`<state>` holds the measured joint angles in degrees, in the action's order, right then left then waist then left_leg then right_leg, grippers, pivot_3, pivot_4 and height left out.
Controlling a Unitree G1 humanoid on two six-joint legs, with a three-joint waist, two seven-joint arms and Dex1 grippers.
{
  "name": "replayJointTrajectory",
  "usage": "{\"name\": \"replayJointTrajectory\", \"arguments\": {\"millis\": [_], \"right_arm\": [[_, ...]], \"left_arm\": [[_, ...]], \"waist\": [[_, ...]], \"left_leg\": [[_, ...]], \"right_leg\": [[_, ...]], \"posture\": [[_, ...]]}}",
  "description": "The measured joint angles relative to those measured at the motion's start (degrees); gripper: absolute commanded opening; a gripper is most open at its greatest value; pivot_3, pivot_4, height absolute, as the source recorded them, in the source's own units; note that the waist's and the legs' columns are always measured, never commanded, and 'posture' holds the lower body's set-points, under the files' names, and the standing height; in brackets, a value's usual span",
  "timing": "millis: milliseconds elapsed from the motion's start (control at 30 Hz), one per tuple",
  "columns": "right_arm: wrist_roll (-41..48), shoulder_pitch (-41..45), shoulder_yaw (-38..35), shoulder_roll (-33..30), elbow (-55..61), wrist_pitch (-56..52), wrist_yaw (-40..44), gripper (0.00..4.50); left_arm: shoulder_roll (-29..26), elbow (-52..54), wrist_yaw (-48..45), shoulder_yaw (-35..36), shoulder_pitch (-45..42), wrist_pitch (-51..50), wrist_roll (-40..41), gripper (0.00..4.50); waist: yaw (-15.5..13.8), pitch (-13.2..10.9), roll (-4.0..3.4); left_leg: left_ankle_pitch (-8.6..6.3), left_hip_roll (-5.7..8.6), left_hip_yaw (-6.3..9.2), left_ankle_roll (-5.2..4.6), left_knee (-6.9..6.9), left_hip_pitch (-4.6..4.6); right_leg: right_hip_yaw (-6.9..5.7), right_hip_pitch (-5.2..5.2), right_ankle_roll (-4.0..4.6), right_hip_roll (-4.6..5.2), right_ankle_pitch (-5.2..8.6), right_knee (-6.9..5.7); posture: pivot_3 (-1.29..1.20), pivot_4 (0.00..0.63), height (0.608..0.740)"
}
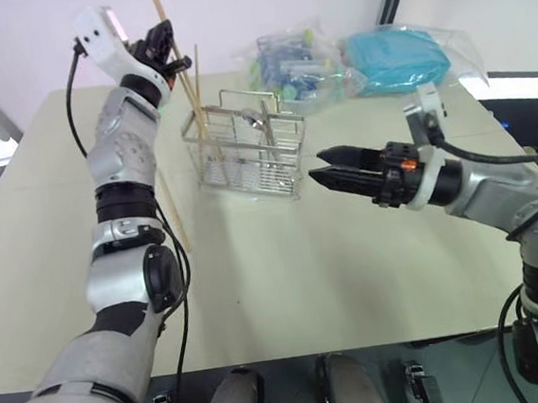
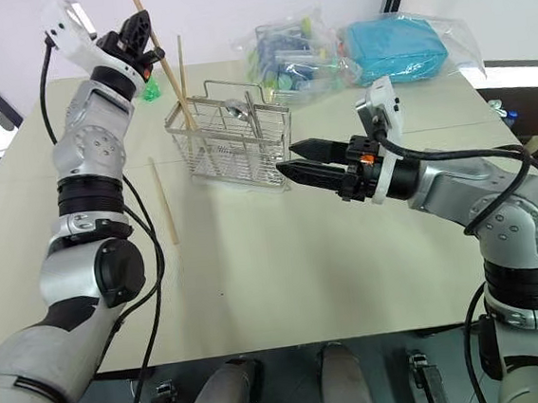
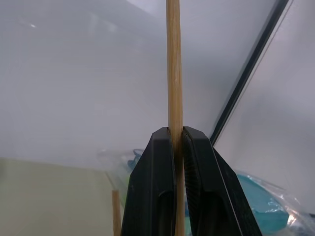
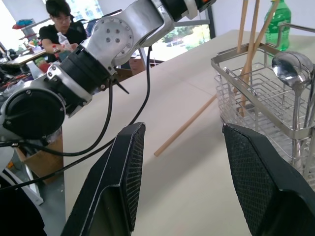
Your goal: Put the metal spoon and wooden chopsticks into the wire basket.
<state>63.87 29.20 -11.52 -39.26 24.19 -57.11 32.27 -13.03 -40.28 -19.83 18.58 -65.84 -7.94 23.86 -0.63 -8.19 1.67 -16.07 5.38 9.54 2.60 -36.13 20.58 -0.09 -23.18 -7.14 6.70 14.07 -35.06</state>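
Right gripper (image 1: 316, 172) empty, jaws parted, held level just in front of the wire basket (image 1: 245, 151) without touching it. Left gripper (image 1: 161, 48) raised above the basket's left end, fingers clamped on one of the wooden chopsticks (image 3: 174, 73); the held stick slants down so that its lower end enters the basket's left compartment.

Near ground: bare table (image 1: 287, 285) between the two arms. On it, left of the basket and beside the left forearm, lies a loose chopstick (image 2: 164, 214), flat and untouched.

Middle ground: the basket stands upright, handle loop raised. The metal spoon (image 4: 291, 69) stands in it, bowl up, and two other chopsticks stand in the left compartment.

Far ground: clear plastic bags (image 1: 370, 58) near the table's back edge, well behind the basket; a green bottle (image 4: 278, 19) beyond the basket's left end.

Progress, as judged: spoon stowed, two sticks stowed, one being lowered in, one left on the table.

Clearance: open room in front and to the left of the basket; the table's left edge lies well beyond the loose stick. The wire rim and the standing sticks crowd the held stick's path.
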Motion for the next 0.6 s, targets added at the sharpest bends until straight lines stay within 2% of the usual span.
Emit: {"name": "replayJointTrajectory", "arguments": {"millis": [100,267,333,467,600], "right_arm": [[1.0,0.0,-0.8,0.0,0.3,0.0,-1.7,2.58],[2.1,0.0,-1.0,0.0,0.2,0.0,-3.3,2.58],[2.3,0.0,-1.2,0.0,0.1,0.0,-3.8,2.58],[2.2,0.4,-1.2,0.1,-1.2,0.2,-3.8,2.58],[2.0,0.9,-1.0,0.5,-2.3,0.7,-3.8,2.58]], "left_arm": [[2.7,-0.2,-2.1,-2.1,3.1,1.8,-0.9,1.11],[4.7,0.8,-3.1,-2.6,4.5,1.5,-0.5,3.65],[4.7,2.2,-2.7,-2.4,4.5,1.0,0.2,4.47],[3.5,6.7,-1.7,-2.1,5.8,-2.2,0.7,4.47],[-1.9,14.9,0.4,-1.7,5.8,-10.1,2.4,4.47]], "waist": [[-0.2,0.0,0.01],[0.0,0.0,0.01],[0.2,0.0,0.01],[0.2,0.0,0.01],[0.2,0.0,0.0]], "left_leg": [[0.0,0.03,0.02,-0.01,-0.06,0.03],[-0.01,0.01,0.01,-0.02,-0.03,0.04],[-0.01,-0.01,-0.02,-0.02,0.0,0.0],[-0.01,-0.01,-0.02,-0.02,-0.01,0.0],[-0.01,-0.03,0.01,-0.02,0.0,0.01]], "right_leg": [[-0.01,0.04,0.0,0.02,0.0,0.02],[0.0,-0.02,0.0,0.0,0.0,0.01],[0.0,-0.02,0.0,-0.01,0.0,0.01],[0.0,-0.01,0.0,-0.02,0.0,0.0],[0.01,-0.03,0.0,-0.04,0.0,-0.01]], "posture": [[0.0,0.15,0.725],[0.0,0.15,0.725],[0.0,0.15,0.725],[0.0,0.15,0.725],[0.0,0.15,0.725]]}}
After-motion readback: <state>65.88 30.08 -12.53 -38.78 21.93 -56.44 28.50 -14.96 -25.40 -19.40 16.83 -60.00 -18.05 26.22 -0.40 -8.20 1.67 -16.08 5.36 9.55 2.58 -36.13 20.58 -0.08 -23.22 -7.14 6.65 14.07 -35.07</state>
